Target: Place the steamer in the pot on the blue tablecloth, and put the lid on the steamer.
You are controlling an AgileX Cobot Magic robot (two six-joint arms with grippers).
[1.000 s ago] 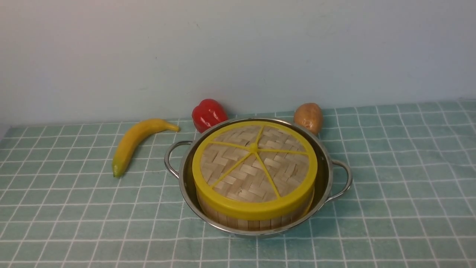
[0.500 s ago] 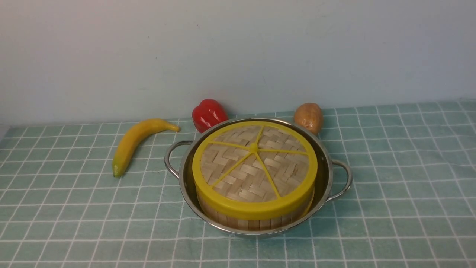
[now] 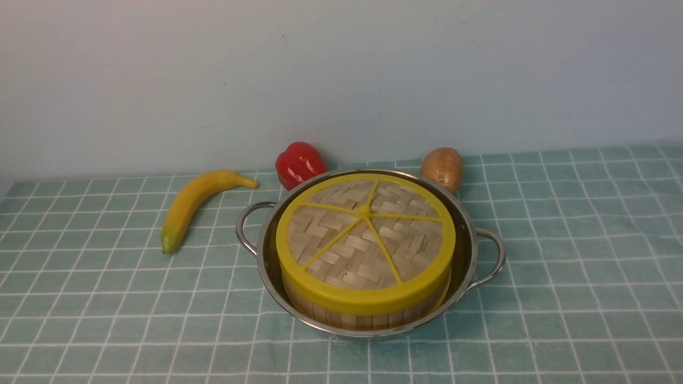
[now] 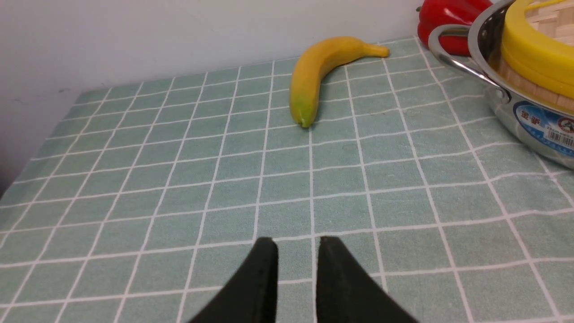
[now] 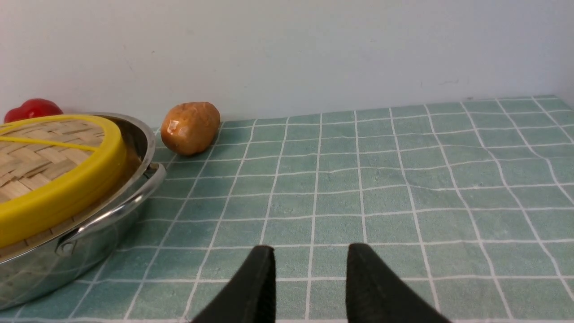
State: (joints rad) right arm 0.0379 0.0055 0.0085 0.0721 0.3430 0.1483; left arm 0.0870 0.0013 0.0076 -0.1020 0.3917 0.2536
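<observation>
Only the wrist views show jaws — left gripper (image 4: 297,244) narrowly parted, right gripper (image 5: 310,253) wider, both empty.

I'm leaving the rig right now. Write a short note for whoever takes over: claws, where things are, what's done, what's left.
Left claw: open, empty, over bare blue tablecloth.
Right claw: open, empty, over the cloth beside the pot.
The steamer sits in the pot; the lid is on the steamer.
Done: both placements.
Left: seemingly nothing; both arms are clear of the front view.
</observation>
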